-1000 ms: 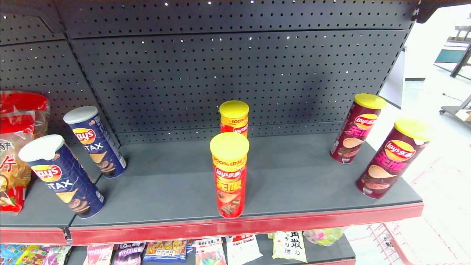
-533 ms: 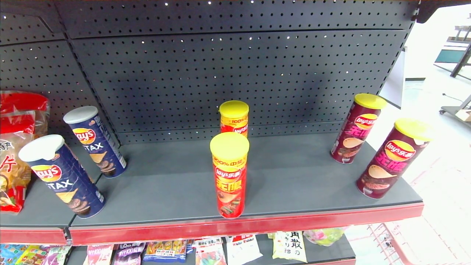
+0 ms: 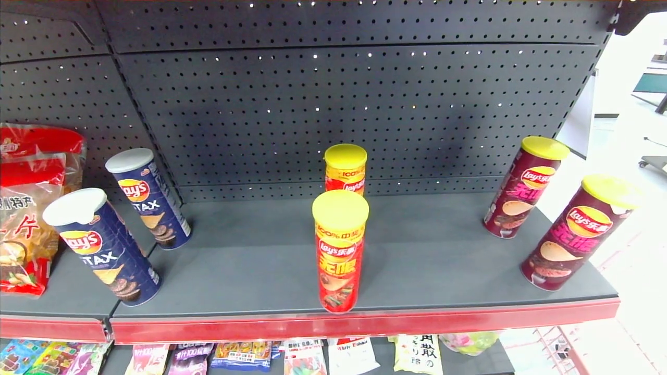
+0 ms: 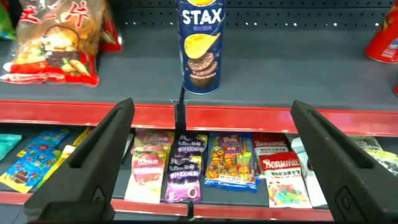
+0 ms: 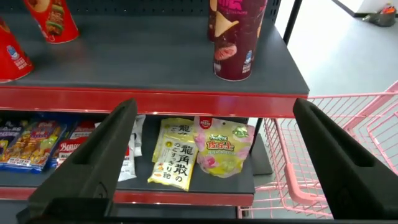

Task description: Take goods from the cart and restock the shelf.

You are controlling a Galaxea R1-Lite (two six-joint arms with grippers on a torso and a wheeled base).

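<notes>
- So far, the dark grey metal shelf with a red lip carries six cans with wide gaps between them; a red cardboard chip can with a yellow lid stands at its front edge.
- My left gripper and right gripper are spread and empty; the pink wire cart waits by the shelf's right corner.
- Only my head camera has shifted since the earlier frame.

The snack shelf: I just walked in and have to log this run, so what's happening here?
Nothing is being handled right now. The left gripper and right gripper are both open and empty, facing the front edge of the shelf. Six chip cans stand upright on it: two blue cans, two red cans, two maroon cans. The pink cart sits low at the robot's right.
</notes>
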